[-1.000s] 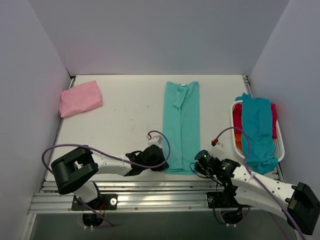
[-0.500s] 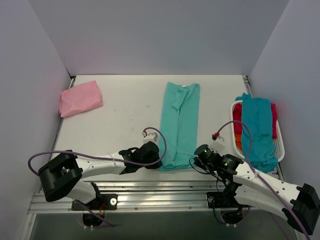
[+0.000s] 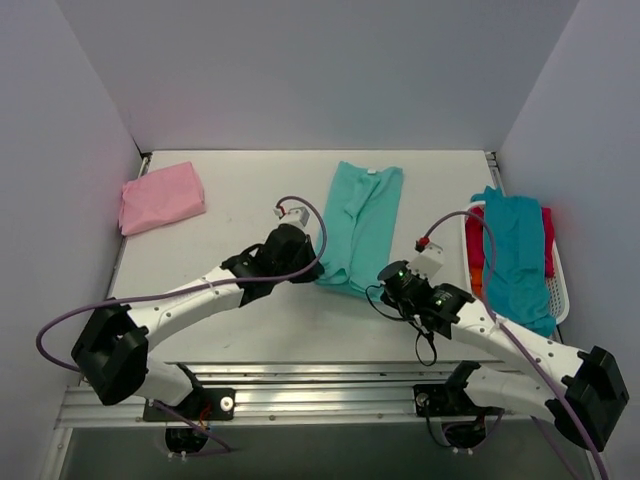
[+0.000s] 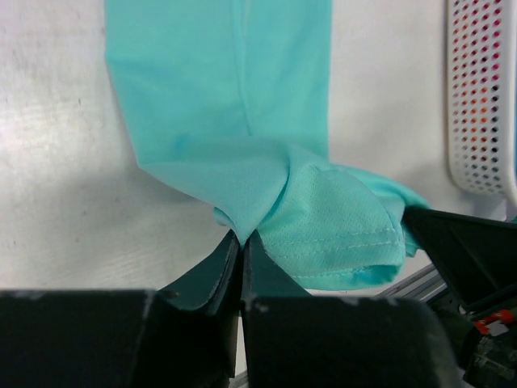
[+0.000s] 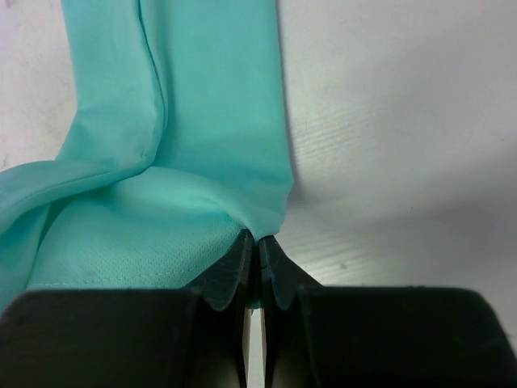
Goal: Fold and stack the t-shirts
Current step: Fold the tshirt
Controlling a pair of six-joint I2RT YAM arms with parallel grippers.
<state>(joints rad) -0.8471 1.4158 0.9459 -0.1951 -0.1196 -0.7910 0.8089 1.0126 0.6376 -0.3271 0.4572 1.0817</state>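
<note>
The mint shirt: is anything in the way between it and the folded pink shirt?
Nothing visible. The table between the mint shirt and the pink shirt is bare. Left pincer and right pincer grip its hem.

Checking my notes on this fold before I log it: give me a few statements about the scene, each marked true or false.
1. The left gripper and right gripper are both shut on the near hem of the mint-teal shirt. True.
2. The pink shirt lies folded at the far left of the table. True.
3. The mint-teal shirt rests on the pink shirt. False: they lie apart, with bare table between them.
4. The white basket is empty. False: a teal-blue shirt drapes over it, with red cloth beneath.
</note>
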